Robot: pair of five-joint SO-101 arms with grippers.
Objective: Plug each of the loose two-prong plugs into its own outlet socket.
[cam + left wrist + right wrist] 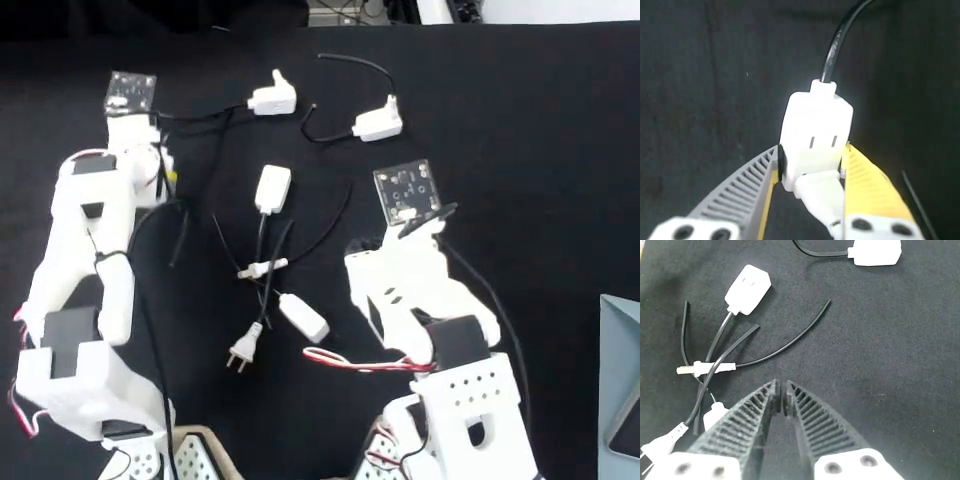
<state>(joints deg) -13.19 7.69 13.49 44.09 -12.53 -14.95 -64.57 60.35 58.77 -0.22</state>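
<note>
While the left claw (812,152) clamps a socket (815,125) between its tips | right claw (781,390) closed, empty | second socket (747,290) far-left of it.

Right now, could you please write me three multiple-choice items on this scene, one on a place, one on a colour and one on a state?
1. Where does the plug with bare prongs lie?
A. between the left arm and the right arm
B. on a shelf
C. in a drawer

2. What colours are the left fingers?
A. both black
B. one grey, one yellow
C. both white

3. How are the right fingers?
A. open wide
B. shut on a cord
C. shut, holding nothing

1 A: the high view shows it there.
2 B: a grey one and a yellow one flank the socket.
3 C: they meet with nothing between them.
</note>
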